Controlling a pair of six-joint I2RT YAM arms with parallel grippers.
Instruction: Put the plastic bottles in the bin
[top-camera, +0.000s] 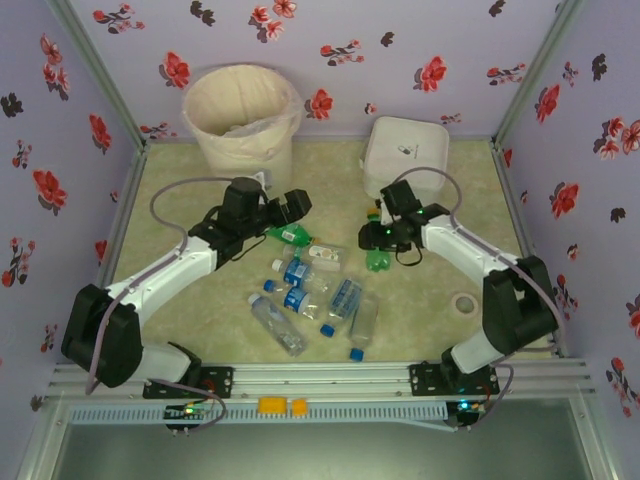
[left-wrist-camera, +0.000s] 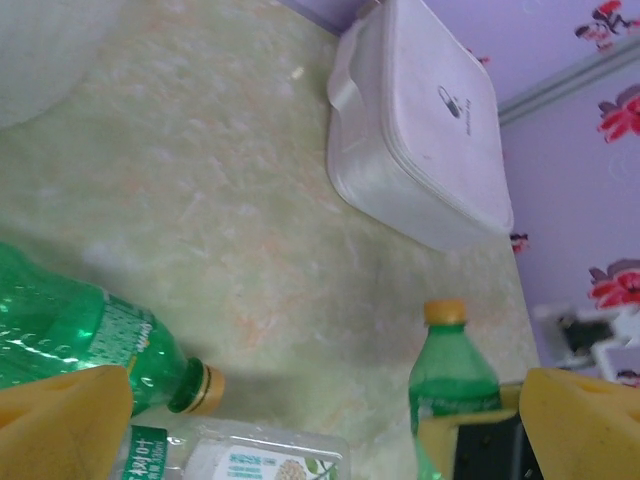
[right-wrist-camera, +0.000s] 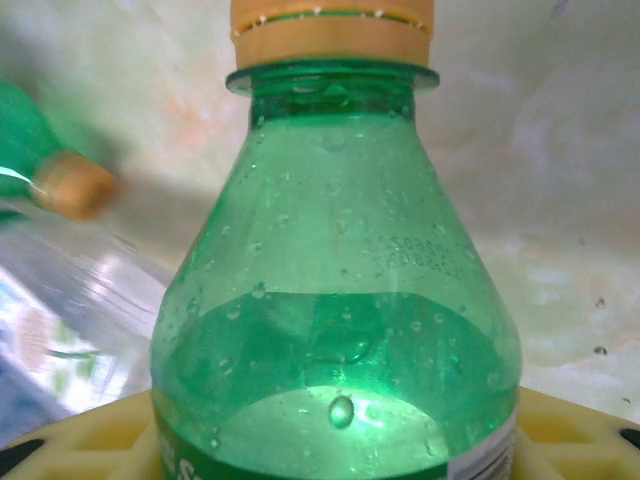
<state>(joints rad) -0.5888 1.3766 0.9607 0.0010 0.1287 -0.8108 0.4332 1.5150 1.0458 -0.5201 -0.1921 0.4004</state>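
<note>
The bin (top-camera: 240, 115) stands at the back left, cream-white with a pale bag liner. Several crushed clear plastic bottles (top-camera: 310, 295) with blue labels lie mid-table. My right gripper (top-camera: 383, 240) (right-wrist-camera: 335, 440) is shut on a green bottle (top-camera: 378, 260) (right-wrist-camera: 335, 300) with an orange cap, held roughly level; that bottle (left-wrist-camera: 452, 375) also shows in the left wrist view. My left gripper (top-camera: 297, 205) (left-wrist-camera: 320, 430) is open, its yellow fingers (left-wrist-camera: 60, 420) wide apart high above another green bottle (top-camera: 288, 235) (left-wrist-camera: 80, 335) lying on its side, beside a clear bottle (left-wrist-camera: 230, 455).
A flat white lidded box (top-camera: 405, 150) (left-wrist-camera: 420, 120) sits at the back right, just behind the right gripper. A roll of tape (top-camera: 463, 303) lies near the right arm. A clear bottle's blue cap (top-camera: 356, 353) rests near the front edge. Flowered walls close three sides.
</note>
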